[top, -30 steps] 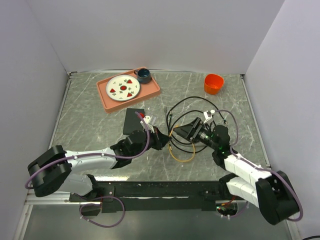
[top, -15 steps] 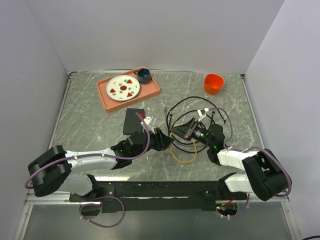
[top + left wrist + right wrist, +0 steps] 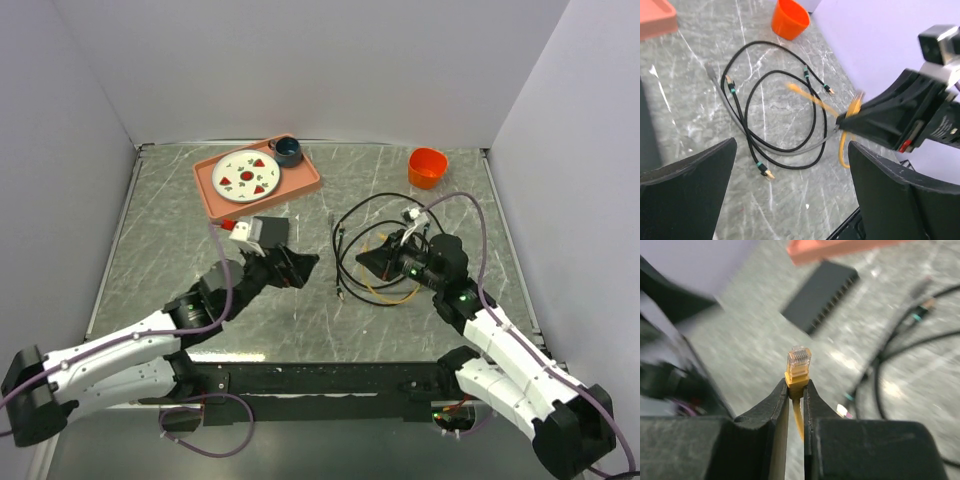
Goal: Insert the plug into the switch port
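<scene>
The plug [image 3: 799, 361], a clear connector on a yellow cable [image 3: 841, 152], is pinched at its yellow boot between the two fingers of the right claw [image 3: 796, 386], which is clenched on it. The clear tip is pointed toward the top of the right wrist view. In the top view this claw is seen right of centre, over loose loops of black cables [image 3: 814, 120] that are spread on the counter [image 3: 170, 240].

The switch [image 3: 276, 230] is laid flat on the counter left of centre, just below the salmon tray [image 3: 306, 186]. It is partly hidden by the body of the left claw [image 3: 298, 266]. In the right wrist view the switch is seen in the upper middle, with a row of sockets along the edge turned to the lower right. The plug is held well apart from it.

The left claw is released, its fingers are spread wide, and nothing is gripped between them. It is held just below the switch in the top view.

A patterned plate [image 3: 246, 175] and a dark cup [image 3: 287, 151] are carried on the tray. An orange cup [image 3: 427, 167] is stood near the upper right corner of the counter.
</scene>
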Motion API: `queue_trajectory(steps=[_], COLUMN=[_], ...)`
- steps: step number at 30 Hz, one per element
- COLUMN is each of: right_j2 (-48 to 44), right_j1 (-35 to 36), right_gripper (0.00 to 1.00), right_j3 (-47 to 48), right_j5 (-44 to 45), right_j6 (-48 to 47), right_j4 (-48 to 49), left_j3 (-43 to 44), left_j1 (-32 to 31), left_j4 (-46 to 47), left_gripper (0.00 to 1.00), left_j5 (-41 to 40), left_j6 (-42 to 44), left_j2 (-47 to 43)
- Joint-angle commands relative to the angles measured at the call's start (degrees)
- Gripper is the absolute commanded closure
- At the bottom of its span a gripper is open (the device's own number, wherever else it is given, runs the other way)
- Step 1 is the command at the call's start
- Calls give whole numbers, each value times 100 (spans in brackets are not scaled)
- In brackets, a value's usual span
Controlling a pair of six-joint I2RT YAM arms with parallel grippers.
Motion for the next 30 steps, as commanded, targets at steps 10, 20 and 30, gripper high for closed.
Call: queue_trajectory(steps=[10, 20, 30], right_j2=[-207, -356, -453], right_j1=[1660, 2031, 2076], right_gripper=[100, 100, 100], right_j3=[318, 353, 274], right_j5=[863, 829, 794], right_j6=[-2295, -2146, -2102], right_j4=[-1448, -1545, -1412], left_j3=[974, 843, 842], left_j1=[371, 363, 310], left_j4=[-812, 199, 507], left_gripper=[2, 12, 28], left_j5=[2082, 3472, 3709], left_j6=[761, 542, 348], left_j2=[290, 1126, 1504])
